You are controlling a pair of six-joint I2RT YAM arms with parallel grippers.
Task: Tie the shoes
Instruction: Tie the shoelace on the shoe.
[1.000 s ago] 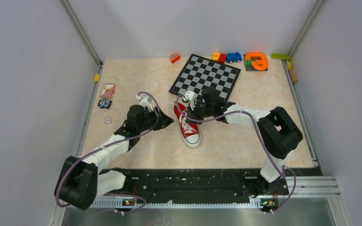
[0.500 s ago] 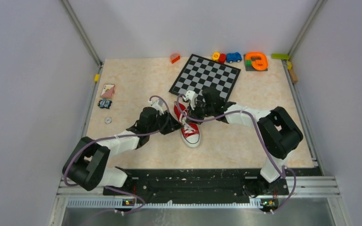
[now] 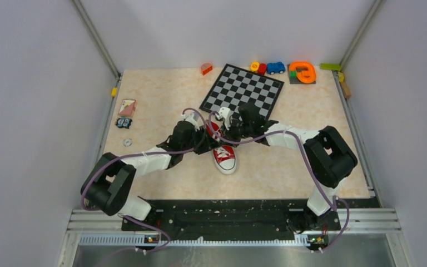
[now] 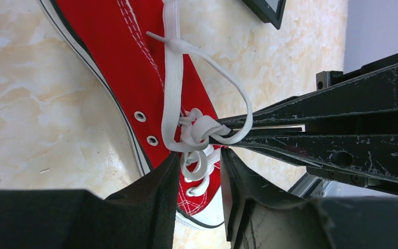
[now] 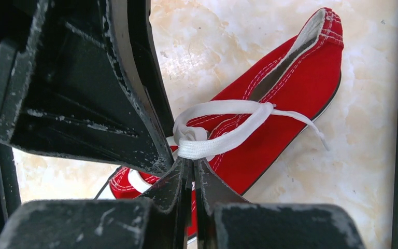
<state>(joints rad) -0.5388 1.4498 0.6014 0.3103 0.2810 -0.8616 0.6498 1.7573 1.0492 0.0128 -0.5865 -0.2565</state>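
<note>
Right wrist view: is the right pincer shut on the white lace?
Yes, the right pincer is closed on the white lace of the red sneaker.

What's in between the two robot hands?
White laces of the red shoe. The right hand pinches a loop of them, and the open left hand has more lace in its gap. The left wrist view shows it.
</note>
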